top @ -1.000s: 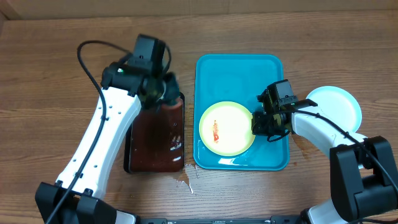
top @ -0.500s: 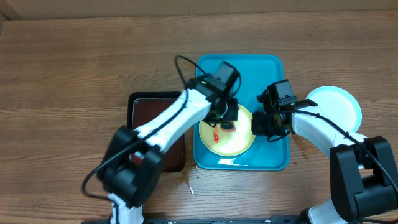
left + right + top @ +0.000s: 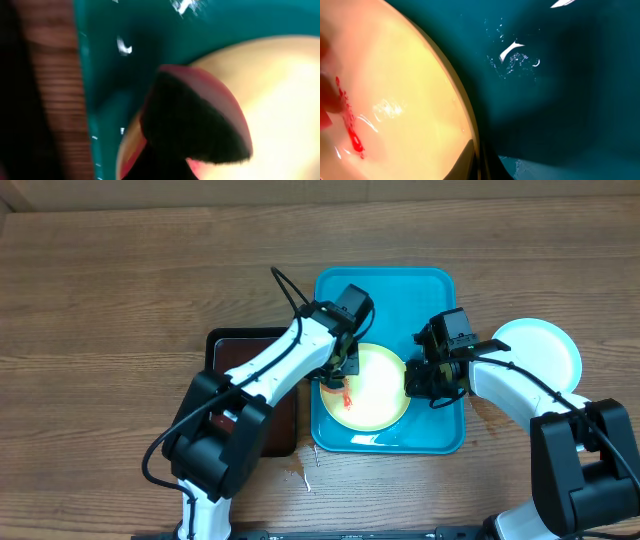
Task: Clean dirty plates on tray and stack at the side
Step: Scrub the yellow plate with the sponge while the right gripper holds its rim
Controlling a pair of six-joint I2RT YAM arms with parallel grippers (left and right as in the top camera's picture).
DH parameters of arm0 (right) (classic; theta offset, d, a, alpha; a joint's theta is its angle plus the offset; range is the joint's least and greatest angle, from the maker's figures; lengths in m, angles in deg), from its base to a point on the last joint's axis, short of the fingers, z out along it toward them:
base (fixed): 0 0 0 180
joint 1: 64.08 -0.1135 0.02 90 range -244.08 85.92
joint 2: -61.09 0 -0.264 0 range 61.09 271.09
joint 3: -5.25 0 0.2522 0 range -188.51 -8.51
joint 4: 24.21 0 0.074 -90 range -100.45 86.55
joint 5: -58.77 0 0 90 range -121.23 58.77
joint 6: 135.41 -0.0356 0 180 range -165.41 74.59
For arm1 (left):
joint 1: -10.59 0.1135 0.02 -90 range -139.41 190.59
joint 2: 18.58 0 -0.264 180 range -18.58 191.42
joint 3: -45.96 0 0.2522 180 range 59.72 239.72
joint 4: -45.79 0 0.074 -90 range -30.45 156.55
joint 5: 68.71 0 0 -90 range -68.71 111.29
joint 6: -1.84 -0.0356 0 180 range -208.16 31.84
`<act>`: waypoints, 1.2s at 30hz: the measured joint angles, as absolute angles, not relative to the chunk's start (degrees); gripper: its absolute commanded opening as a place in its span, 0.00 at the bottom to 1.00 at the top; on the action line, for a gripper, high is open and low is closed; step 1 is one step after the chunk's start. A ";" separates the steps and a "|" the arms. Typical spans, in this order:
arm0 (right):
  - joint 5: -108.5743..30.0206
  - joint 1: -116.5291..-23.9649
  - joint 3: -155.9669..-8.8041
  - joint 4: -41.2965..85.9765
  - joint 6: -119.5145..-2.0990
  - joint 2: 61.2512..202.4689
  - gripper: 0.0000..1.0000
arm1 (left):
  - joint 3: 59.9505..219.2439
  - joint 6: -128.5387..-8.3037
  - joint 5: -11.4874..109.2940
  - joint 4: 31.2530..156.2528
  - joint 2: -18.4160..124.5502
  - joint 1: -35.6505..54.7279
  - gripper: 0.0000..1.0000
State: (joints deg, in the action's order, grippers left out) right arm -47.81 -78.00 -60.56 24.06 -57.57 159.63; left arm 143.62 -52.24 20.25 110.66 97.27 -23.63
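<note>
Since half a second ago, my left fingers point(image 3: 340, 372) slid across the yellow plate point(image 3: 378, 388) toward the counter's left edge; my right fingers point(image 3: 425, 378) stayed at its rim; either grip, I cannot tell.

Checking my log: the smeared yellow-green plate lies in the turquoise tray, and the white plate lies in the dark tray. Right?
No. The overhead view shows the white plate on the table right of the turquoise tray, not in the dark tray. The smeared yellow-green plate does lie in the turquoise tray.
</note>
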 measured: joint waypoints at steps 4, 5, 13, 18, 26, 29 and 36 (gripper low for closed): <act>-47.92 -78.00 -60.56 24.06 -57.59 159.63 0.04 | 143.62 -54.53 20.99 108.12 97.29 -23.39 0.04; -47.92 -78.00 -60.56 24.08 -57.55 159.63 0.04 | 143.62 -55.10 22.46 106.83 97.34 -23.41 0.04; -47.68 -78.00 -60.56 25.06 -57.51 159.63 0.04 | 143.75 -54.64 39.68 99.12 102.63 -24.70 0.04; -47.66 -77.84 -60.47 25.61 -57.38 159.52 0.04 | 144.36 -53.46 43.81 102.62 103.06 -24.24 0.04; -47.75 -77.84 -60.47 25.59 -57.38 159.50 0.04 | 147.53 -52.19 34.00 120.04 103.06 -24.20 0.04; -47.77 -77.84 -60.47 25.61 -57.33 159.50 0.04 | 148.30 -52.28 27.88 121.59 103.06 -24.20 0.04; -47.94 -77.95 -60.47 25.37 -57.38 159.50 0.04 | 148.71 -52.50 22.11 119.51 103.06 -24.20 0.04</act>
State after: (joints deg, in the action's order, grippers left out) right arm -47.94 -77.95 -60.47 25.37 -57.38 159.50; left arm 148.71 -52.50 22.11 119.51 103.06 -24.20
